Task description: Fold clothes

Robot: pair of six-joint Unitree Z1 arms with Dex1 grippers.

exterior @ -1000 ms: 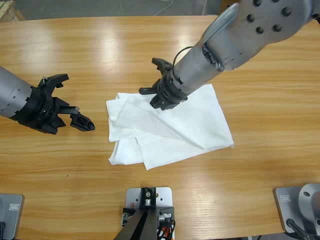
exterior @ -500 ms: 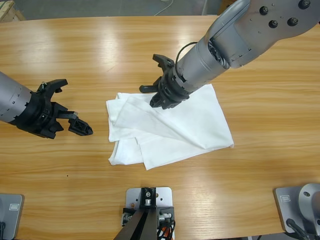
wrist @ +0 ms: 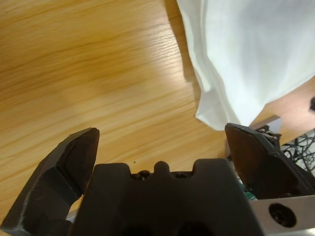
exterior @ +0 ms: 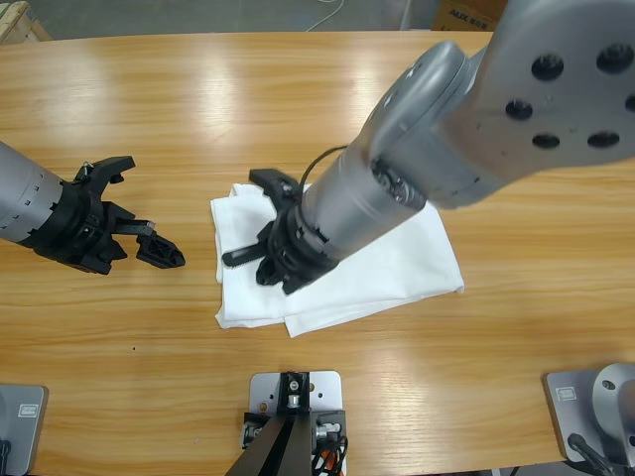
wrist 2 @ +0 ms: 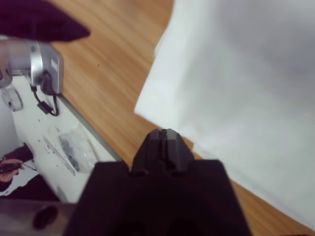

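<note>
Warm, glossy wood is filling every view: the long desk is carrying a white T-shirt that is lying flat near its middle, already doubled over into a rough rectangle with layered edges showing along its left and near sides. The fold appears to be partway through. The right claw is hanging low over the shirt's left part with its jaws closed, gripping nothing; whether a jaw is touching the cloth cannot be told from above. The left claw is waiting over bare wood, well apart from the shirt's left edge, its jaws wide open and empty, and its wrist view is showing the T-shirt only as a layered corner ahead. The next move is probably calling for a pinch on one loose edge or corner, taking just the top layers so the stack beneath is not dragging along. Much is being hidden: the big silver arm is covering the shirt's middle, no lettering or neck label is showing, and in the right wrist view the T-shirt is appearing as a blurred white expanse with a dark shape cut off at the upper corner.
</note>
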